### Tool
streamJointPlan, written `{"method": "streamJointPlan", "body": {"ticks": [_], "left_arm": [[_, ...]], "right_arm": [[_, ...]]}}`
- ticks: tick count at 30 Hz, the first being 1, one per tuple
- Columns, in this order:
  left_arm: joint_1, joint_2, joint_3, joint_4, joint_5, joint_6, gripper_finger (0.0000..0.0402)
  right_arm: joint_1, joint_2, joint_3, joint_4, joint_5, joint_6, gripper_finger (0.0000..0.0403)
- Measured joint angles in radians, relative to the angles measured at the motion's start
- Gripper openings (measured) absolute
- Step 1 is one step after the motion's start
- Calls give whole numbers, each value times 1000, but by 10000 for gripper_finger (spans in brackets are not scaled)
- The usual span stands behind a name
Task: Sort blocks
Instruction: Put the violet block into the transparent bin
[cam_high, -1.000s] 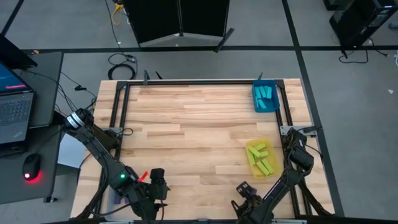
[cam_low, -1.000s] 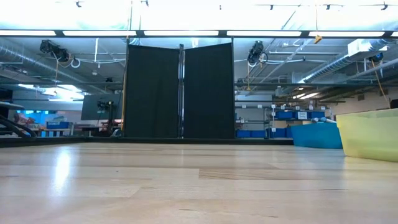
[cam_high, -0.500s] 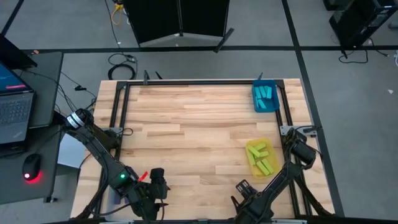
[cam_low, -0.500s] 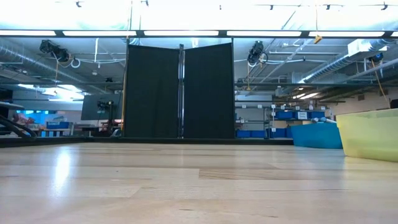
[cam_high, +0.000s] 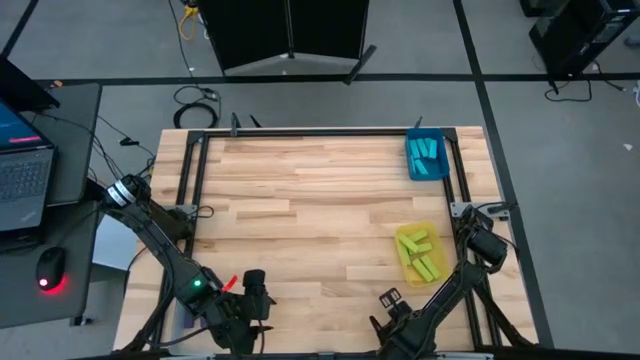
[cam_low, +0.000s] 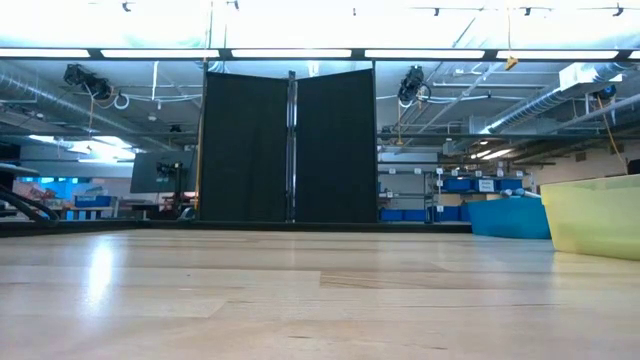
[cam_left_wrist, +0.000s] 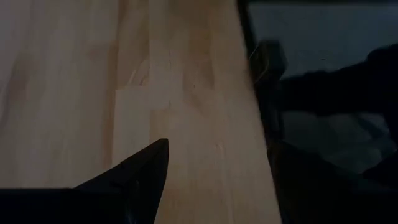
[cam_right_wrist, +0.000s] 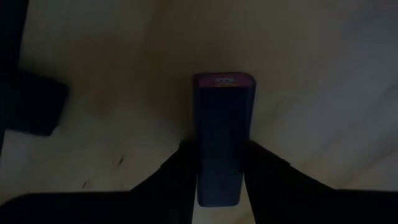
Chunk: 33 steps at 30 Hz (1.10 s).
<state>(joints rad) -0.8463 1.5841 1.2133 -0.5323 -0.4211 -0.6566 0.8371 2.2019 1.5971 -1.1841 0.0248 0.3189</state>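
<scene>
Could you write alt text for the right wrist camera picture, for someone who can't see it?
A purple block stands between the two dark fingers of the right gripper, which close on its sides, seen from just behind. Beyond it lies the pale wooden table, dimly lit.

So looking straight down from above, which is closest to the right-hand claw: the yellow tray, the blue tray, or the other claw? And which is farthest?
Measured from the right gripper, at the table's near edge:
1. Yellow tray, just beyond it toward the right edge, holding yellow-green blocks.
2. Left gripper, across the near edge to its left.
3. Blue tray, in the far right corner.
</scene>
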Motion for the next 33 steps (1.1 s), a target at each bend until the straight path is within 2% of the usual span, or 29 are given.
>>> {"method": "streamJointPlan", "body": {"ticks": [2, 6, 11, 17, 21, 25, 27, 30, 33], "left_arm": [[0, -1, 3, 48, -12, 39, 280], [-1, -2, 62, 122, -32, 154, 280], [-36, -3, 221, 188, -62, 370, 280], [-104, -3, 484, 193, -176, 621, 280], [-184, -5, 635, 192, -317, 770, 280], [-268, -5, 724, 193, -526, 888, 280], [-310, -5, 745, 192, -645, 920, 280], [-356, -5, 746, 182, -789, 924, 280], [-389, -5, 746, 76, -872, 811, 279]], "right_arm": [[-1, -2, 24, 0, 43, 1, 116], [-27, -30, 86, 34, 200, 18, 115], [-88, -58, 187, 114, 284, 2, 114], [-196, -57, 220, 533, 313, -181, 114], [-278, -56, 183, 925, 318, -253, 114], [-355, -43, 148, 1289, 320, -292, 114], [-383, -21, 145, 1418, 311, -304, 114], [-408, 45, 160, 1564, 264, -301, 114], [-428, 126, 213, 1654, 235, -288, 114]]}}
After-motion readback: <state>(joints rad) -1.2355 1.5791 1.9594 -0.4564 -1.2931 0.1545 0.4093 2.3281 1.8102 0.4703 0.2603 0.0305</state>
